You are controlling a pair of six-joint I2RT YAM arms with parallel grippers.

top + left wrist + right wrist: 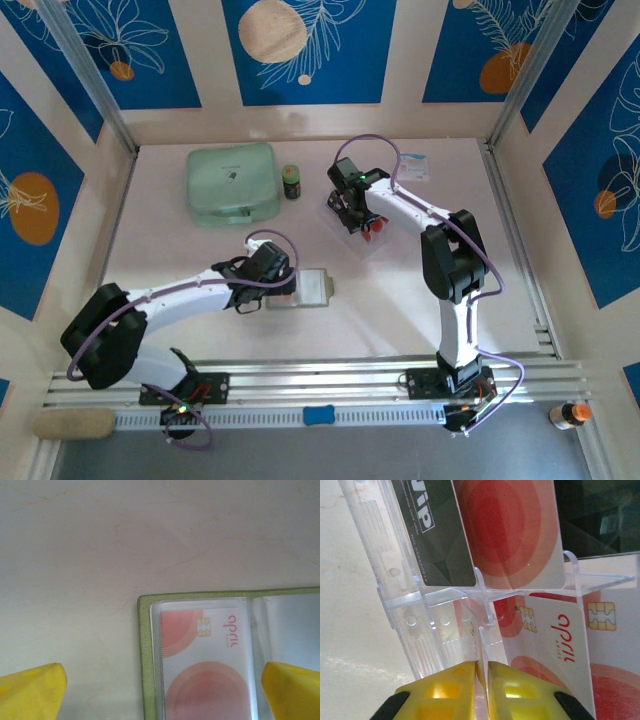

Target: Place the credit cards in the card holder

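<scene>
The right gripper is narrow. Its yellow fingers almost touch, with just a thin slit between them. Something thin sits in that slit, seen from its edge. I cannot tell if it is a card or a wall of the tray, so I cannot say it holds anything.

Just past the fingertips is the clear tray with the cards in it. The nearest one says "april" in red and has a gold chip. Farther off stands a black card with "vip" in white (the small print under it is too tiny to read). Beside that is a card with a big red circle.

The left gripper is wide and holds nothing. Between its fingers lies the open holder, green at the rim, flat on the table. One card is already in its clear sleeve, and that one says "april" too.

I think the step in hand is picking the next card from the tray. The next move needs a firm pinch and a straight lift out. Then the card goes over to the holder by the left gripper and slides into a free sleeve — edge first, lined up well.
</scene>
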